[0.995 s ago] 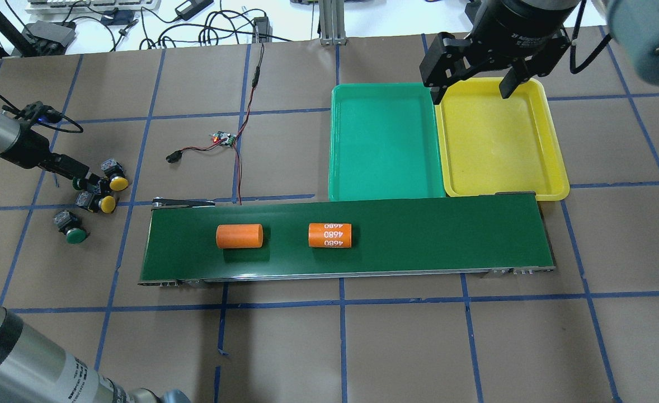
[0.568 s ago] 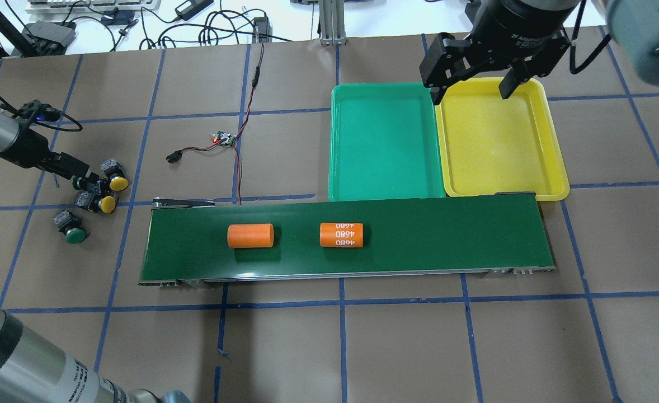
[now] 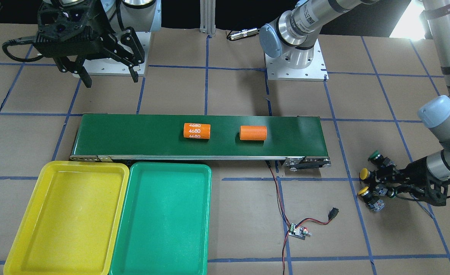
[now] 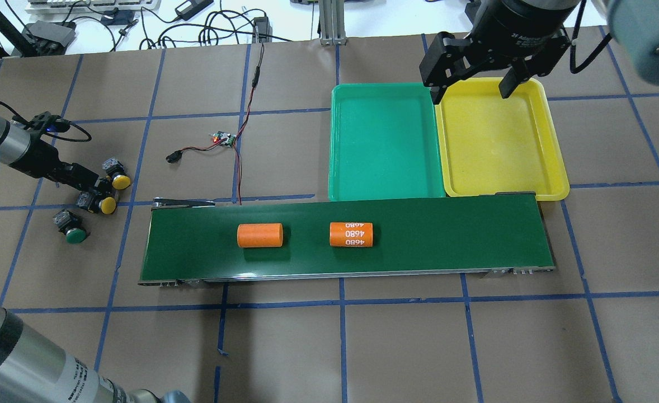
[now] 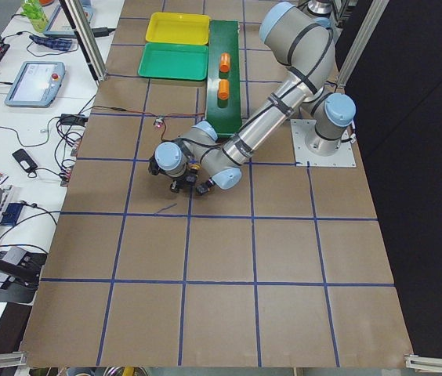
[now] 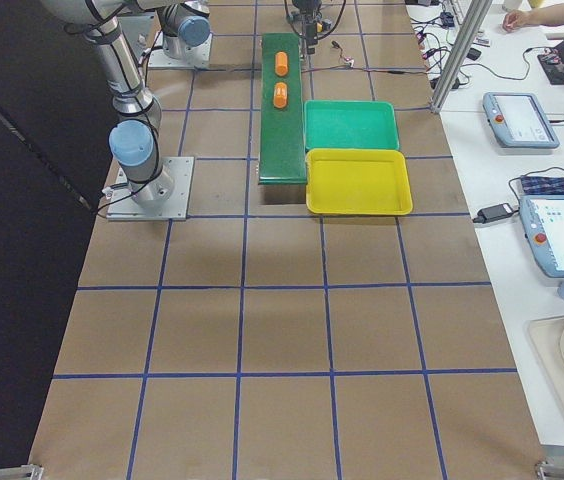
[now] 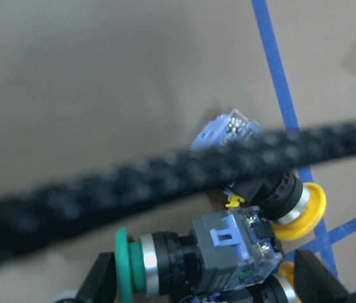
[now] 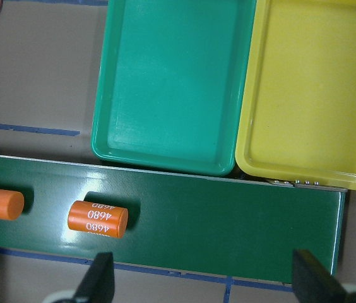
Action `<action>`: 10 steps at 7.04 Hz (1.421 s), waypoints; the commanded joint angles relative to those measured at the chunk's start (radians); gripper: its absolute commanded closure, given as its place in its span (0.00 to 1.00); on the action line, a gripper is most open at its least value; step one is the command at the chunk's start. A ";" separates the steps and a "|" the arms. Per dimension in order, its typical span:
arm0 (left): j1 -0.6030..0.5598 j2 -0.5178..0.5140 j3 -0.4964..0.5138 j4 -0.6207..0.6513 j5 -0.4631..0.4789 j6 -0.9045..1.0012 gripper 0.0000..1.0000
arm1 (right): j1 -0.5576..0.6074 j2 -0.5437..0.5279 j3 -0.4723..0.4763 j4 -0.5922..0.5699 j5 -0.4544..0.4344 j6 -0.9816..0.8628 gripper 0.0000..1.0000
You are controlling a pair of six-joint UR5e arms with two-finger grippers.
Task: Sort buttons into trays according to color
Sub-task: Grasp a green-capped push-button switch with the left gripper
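Four buttons lie at the table's left end. Two yellow ones (image 4: 121, 181) (image 4: 106, 204) and one green one (image 4: 75, 235) lie free. My left gripper (image 4: 95, 186) lies low and open, its fingers either side of the second green button (image 7: 184, 268), which shows in the left wrist view next to a yellow button (image 7: 295, 202). The teal tray (image 4: 385, 140) and the yellow tray (image 4: 497, 140) sit side by side behind the belt, both empty. My right gripper (image 4: 469, 92) hangs open and empty above the trays' far edge.
A long dark green conveyor belt (image 4: 447, 235) carries a plain orange cylinder (image 4: 259, 235) and one marked 4680 (image 4: 351, 234). A small circuit board with red and black wires (image 4: 223, 138) lies behind the belt's left end.
My left gripper has slid right over the green button, which its fingers now straddle. Both orange cylinders have moved right along the belt. The right arm has not moved.
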 commanded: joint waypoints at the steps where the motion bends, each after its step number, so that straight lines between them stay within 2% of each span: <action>1: -0.013 0.024 0.003 0.026 0.045 -0.009 0.66 | -0.001 0.001 0.000 0.000 0.000 0.000 0.00; 2: -0.043 0.062 0.007 -0.003 0.051 -0.026 0.67 | -0.001 0.001 0.000 0.000 0.000 0.000 0.00; 3: -0.094 0.131 -0.003 -0.087 0.082 -0.094 0.67 | -0.001 0.001 0.001 0.000 -0.001 0.000 0.00; 5: -0.169 0.293 -0.067 -0.225 0.088 -0.287 0.67 | -0.001 0.001 0.000 0.000 0.000 0.000 0.00; 6: -0.203 0.359 -0.133 -0.231 0.084 -0.398 0.67 | -0.001 0.001 0.000 0.000 0.000 0.000 0.00; 8: -0.342 0.476 -0.308 -0.211 0.081 -0.703 0.67 | -0.001 0.001 0.000 0.000 0.000 0.000 0.00; 10: -0.459 0.518 -0.388 -0.211 0.078 -0.895 0.65 | -0.001 0.001 0.000 0.000 0.000 0.000 0.00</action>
